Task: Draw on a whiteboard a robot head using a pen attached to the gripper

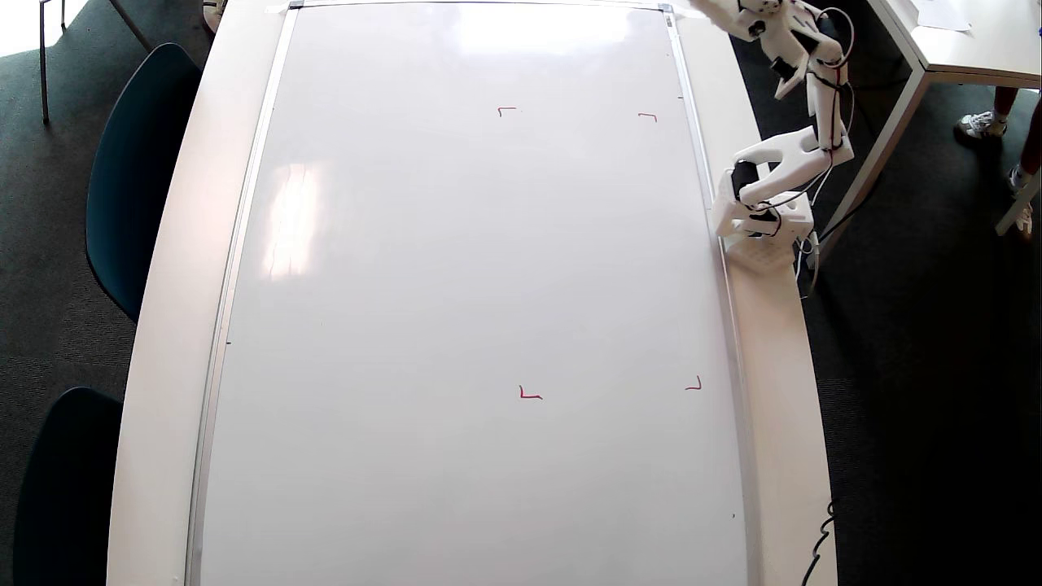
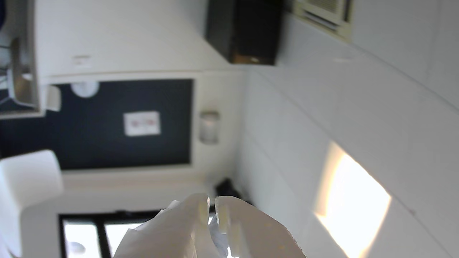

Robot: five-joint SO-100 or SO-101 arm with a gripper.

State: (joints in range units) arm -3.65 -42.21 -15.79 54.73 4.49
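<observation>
Your whiteboard (image 1: 472, 309) lies flat on the white tabletop (image 1: 171, 325) and fills most of it. It has four small red corner marks (image 1: 530, 395) on it, and you can see no blue lines. The arm (image 1: 781, 175) stands at the board's right edge in the overhead view, bent up and away toward the top corner. In the wrist view, your pincer (image 2: 212, 208) points at the room, its two tips almost touching. Something pale sits between them, too blurry to name.

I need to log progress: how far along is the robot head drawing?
Nothing is drawn yet: the whiteboard shows only its red corner marks. The hand points up at the room, off the board, fingertips nearly together; any pen is unclear. The whole head is left.
</observation>
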